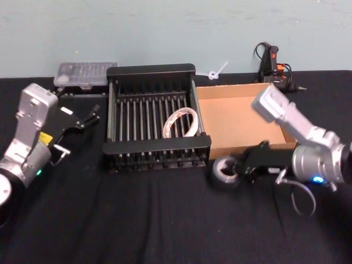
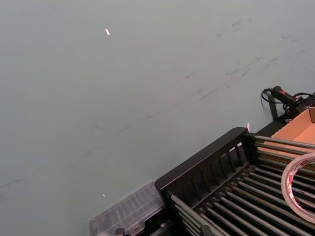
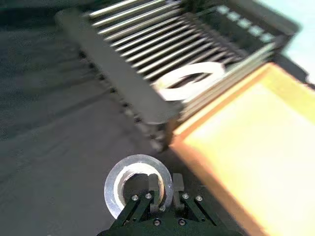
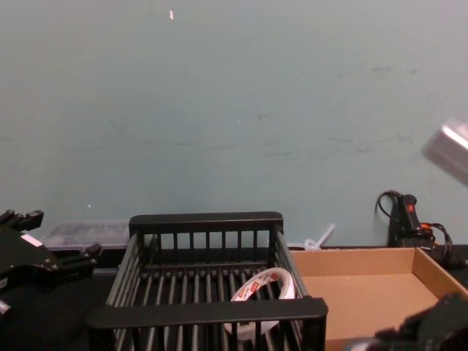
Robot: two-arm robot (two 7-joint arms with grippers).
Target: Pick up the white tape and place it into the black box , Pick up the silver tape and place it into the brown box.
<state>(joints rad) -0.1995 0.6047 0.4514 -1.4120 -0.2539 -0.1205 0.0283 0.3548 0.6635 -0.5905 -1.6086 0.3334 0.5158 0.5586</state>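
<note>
The silver tape point(image 1: 223, 176) point(image 3: 118, 177) is held above the black cloth just in front of the brown box's point(image 1: 242, 124) point(image 3: 246, 137) near-left corner. My right gripper point(image 1: 240, 169) point(image 3: 167, 189) is shut on the roll's wall, one finger inside the ring and one outside. The white tape point(image 1: 177, 114) point(image 4: 256, 285) point(image 3: 172, 91) rests tilted inside the black box point(image 1: 157, 147) point(image 4: 208, 311), toward its right side. My left gripper point(image 1: 91, 114) hangs open and holds nothing, to the left of the black box. The brown box holds nothing.
A clear plastic case point(image 1: 85, 74) sits behind the black box's left corner. A black and orange tool point(image 1: 275, 66) and a white zip tie point(image 1: 217, 71) lie by the wall behind the brown box. Bare black cloth stretches across the table's front.
</note>
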